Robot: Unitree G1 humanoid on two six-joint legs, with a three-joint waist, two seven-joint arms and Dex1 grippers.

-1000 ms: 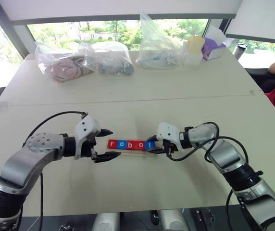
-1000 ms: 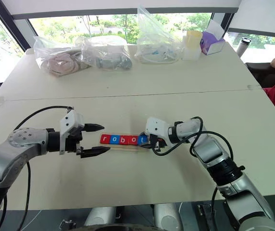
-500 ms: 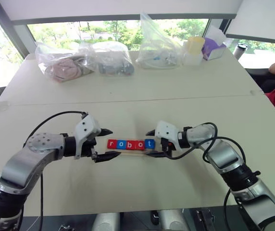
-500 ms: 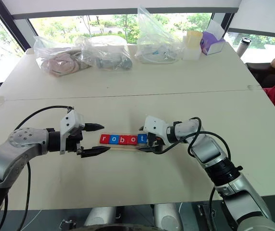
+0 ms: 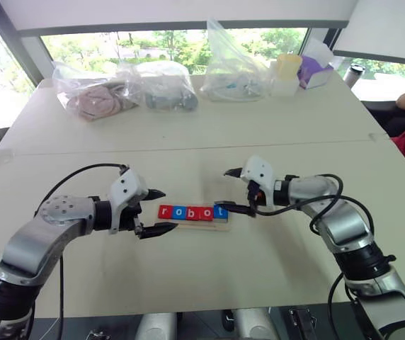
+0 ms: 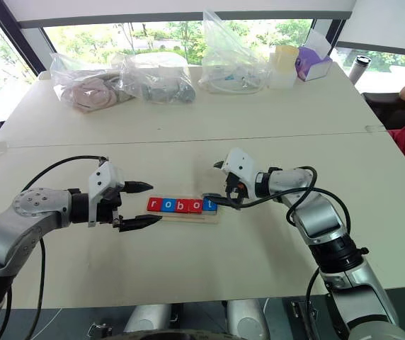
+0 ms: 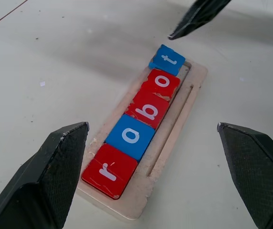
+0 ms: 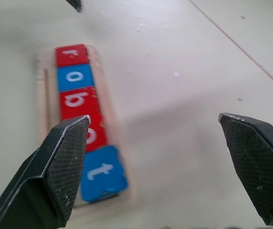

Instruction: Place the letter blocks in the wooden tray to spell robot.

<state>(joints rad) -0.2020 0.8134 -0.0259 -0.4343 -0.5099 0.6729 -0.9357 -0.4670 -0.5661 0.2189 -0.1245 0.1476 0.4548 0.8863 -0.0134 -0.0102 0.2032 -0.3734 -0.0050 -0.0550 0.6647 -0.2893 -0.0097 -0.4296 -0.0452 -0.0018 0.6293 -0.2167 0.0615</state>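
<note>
Five letter blocks [image 7: 141, 122] spelling "robot" are seated in a row in the wooden tray [image 7: 172, 143] on the table [image 5: 209, 134]. The left gripper [image 5: 156, 211] and right gripper [image 5: 231, 190] are held wide apart and empty at the tray's opposite ends.

Office: long table [image 5: 188, 127], big windows [image 5: 174, 42]

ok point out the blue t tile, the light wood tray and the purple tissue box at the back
blue t tile [image 7: 168, 59], left wrist view, on its blue face by the white letter
long light-wood tray [image 7: 174, 129], left wrist view, bare wood beside the tiles
purple tissue box [image 6: 311, 65], right eye view, its front side
</note>
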